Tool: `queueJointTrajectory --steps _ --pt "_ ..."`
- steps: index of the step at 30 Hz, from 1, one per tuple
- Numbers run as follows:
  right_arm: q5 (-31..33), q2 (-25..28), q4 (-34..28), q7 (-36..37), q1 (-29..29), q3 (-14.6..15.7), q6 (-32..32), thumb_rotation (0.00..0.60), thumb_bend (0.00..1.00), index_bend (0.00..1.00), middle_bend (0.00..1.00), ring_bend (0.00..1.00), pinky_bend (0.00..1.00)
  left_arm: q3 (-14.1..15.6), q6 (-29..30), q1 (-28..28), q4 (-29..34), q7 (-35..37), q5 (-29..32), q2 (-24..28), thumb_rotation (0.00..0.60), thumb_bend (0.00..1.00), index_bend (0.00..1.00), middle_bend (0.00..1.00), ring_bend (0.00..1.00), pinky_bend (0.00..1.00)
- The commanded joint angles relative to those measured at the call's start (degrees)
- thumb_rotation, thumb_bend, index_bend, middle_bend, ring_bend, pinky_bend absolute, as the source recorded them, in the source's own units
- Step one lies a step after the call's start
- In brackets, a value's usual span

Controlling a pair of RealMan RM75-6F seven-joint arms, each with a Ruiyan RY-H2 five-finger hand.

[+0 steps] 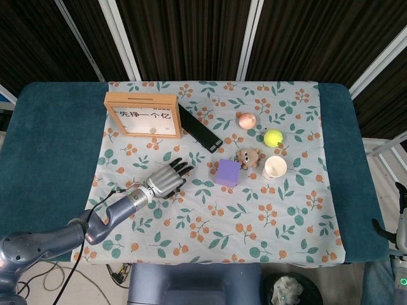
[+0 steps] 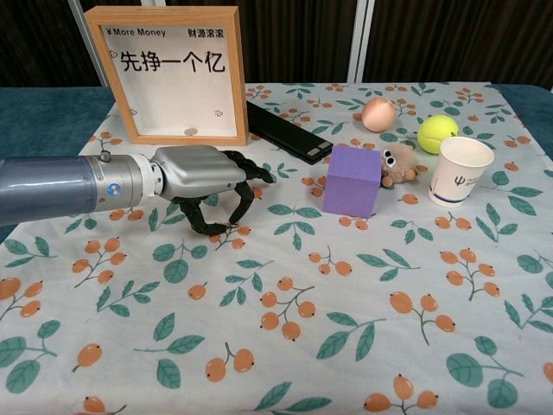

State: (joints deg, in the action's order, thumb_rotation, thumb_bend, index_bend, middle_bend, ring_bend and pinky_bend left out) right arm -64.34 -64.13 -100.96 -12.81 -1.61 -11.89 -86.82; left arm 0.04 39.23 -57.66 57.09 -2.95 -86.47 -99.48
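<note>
My left robot hand (image 2: 207, 183) held nothing, fingers curled down, tips on the worktop (image 2: 363, 320) | purple block (image 2: 353, 180) stood to its right, apart | right robot hand seen at the right edge, off the table.

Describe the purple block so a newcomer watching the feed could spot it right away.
Start at the wooden picture frame at the back left of the floral tablecloth, then look right past the left hand. The purple block sits mid-cloth, just left of the small brown plush toy. It is the only cube and the only purple thing there.
</note>
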Motion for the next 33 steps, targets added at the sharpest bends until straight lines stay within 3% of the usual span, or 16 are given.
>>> queueJointTrajectory --steps 1,6,22,29,33 --pt "0.09 0.07 -0.11 0.02 -0.01 -0.05 0.02 0.600 0.26 0.13 0.03 0.00 0.00 0.12 0.25 0.05 0.07 0.31 -0.24 0.04 0.600 0.39 0.49 0.06 0.00 0.00" --pt "0.20 0.12 -0.27 0.17 0.04 0.03 0.11 0.600 0.26 0.13 0.03 0.00 0.00 0.16 0.78 0.08 0.12 0.73 -0.62 0.13 0.600 0.45 0.54 0.06 0.00 0.00" --pt "0.85 0.31 -0.74 0.40 -0.01 0.00 0.51 0.600 0.26 0.13 0.03 0.00 0.00 -0.58 2.95 0.54 -0.63 0.81 -0.69 -0.37 0.600 0.48 0.63 0.09 0.00 0.00" --pt "0.62 0.24 -0.68 0.47 -0.05 0.04 0.35 0.600 0.26 0.13 0.03 0.00 0.00 -3.19 6.28 0.71 0.88 -0.97 0.15 1.42 0.600 0.48 0.64 0.09 0.00 0.00" --pt "0.53 0.20 -0.70 0.53 -0.07 0.08 0.36 0.600 0.26 0.13 0.03 0.00 0.00 -5.85 8.40 0.45 5.22 -3.11 1.21 5.04 0.600 0.48 0.65 0.10 0.00 0.00"
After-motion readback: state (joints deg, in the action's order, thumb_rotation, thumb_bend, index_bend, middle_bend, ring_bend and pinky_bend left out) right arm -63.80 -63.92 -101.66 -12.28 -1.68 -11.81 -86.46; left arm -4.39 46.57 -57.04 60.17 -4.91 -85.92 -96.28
